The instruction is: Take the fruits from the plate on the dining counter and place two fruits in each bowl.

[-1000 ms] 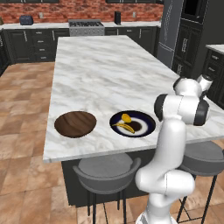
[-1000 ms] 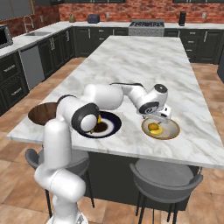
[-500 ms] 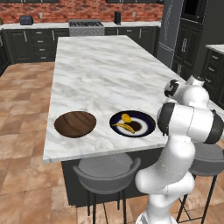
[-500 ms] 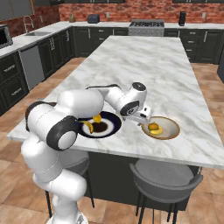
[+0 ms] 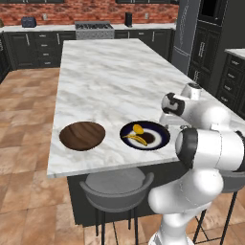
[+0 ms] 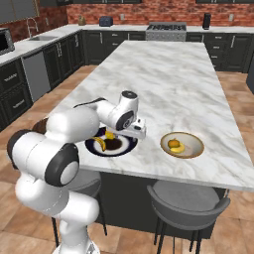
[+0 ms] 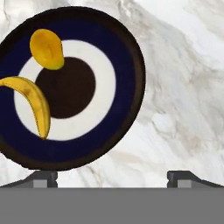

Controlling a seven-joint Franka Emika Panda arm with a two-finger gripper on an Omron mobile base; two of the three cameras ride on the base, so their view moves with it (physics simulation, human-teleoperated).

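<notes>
Reaching back toward the plate (image 7: 127, 57) for the third fruit is the step I judge to be in hand: two fruits already lie in the tan bowl (image 6: 193, 140), and the dark wooden bowl (image 5: 82, 135) holds nothing yet.

Going left to right along the near edge of the bench (image 5: 110, 72) in the left base view, the wooden bowl comes first, then the navy plate just beside it, then my arm. On the plate lie a curved banana (image 7: 33, 100) and, near it but apart, a yellow-orange oval fruit (image 7: 47, 48). The tan bowl sits further right, well apart from the plate.

My tool (image 7: 112, 177) hangs over bare marble at the plate's rim, its fingers spread wide with nothing between them. The next move, as I read it, calls for shifting over the plate, centring on one fruit, coming down and pinching it; the banana's curve asks for a grip across its middle, and the oval fruit may roll.

The bench is white marble with grey veins, long and mostly bare. Grey stools (image 5: 117, 189) stand at its near side on a terracotta tile floor (image 5: 24, 110). Dark cabinets (image 6: 54, 59), a stove (image 5: 94, 28) and a brick wall (image 5: 95, 10) close the room behind.
</notes>
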